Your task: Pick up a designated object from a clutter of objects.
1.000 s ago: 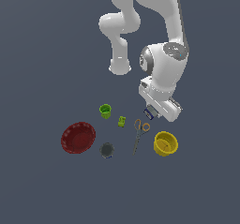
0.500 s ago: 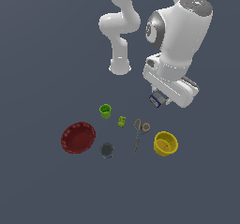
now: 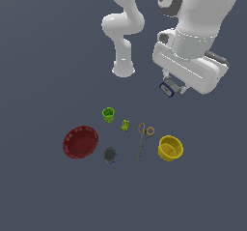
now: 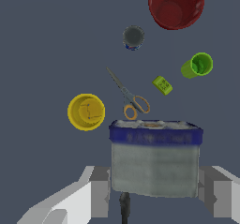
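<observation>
Fingers [image 4: 96, 190] of the white robot gripper [image 3: 170, 87] are closed on both sides of the small light-grey boxy block with dark blue edging [image 4: 154, 157], which hangs in the air well above the orange-handled metal scissors [image 3: 143, 138]. Beside the scissors, the yellow bowl [image 3: 170, 148] lies on the exterior view's right. On the other side lie the tiny green piece [image 3: 125, 125], green cup [image 3: 108, 114], dark round disc [image 3: 110, 154] and dark red bowl [image 3: 80, 141].
</observation>
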Available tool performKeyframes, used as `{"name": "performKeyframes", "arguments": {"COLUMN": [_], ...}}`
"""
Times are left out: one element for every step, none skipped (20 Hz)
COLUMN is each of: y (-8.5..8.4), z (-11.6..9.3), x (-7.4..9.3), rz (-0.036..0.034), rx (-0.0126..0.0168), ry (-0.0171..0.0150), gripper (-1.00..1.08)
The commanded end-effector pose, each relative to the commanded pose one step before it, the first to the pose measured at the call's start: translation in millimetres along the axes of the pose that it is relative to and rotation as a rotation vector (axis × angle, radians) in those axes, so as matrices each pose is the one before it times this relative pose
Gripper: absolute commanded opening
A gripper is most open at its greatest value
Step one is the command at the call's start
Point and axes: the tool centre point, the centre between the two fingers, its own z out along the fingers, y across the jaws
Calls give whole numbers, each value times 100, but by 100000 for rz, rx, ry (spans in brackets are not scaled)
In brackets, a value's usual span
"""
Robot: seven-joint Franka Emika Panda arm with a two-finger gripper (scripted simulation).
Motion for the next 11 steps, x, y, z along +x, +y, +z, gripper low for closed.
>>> {"name": "performKeyframes", "arguments": {"y": [-170,-82,-59,-56,-72,-48,-43,-37,-28,-17,-6], "z": [-1435,-420,-404,-352,-263,-249,-198,-149,-101,-58,-19], "x": [24,23,7,8,25,8,8,7,6,4,1], "rz": [23,21,0,0,23,0,0,0,0,0,0], "rx": [-164,-64,0,0,-64,0,0,0,0,0,0], "ry": [-44,-13,0,0,-12,0,0,0,0,0,0], "gripper": [-100,-100,-100,-100,-100,-100,-100,-100,-100,-100,-100]}}
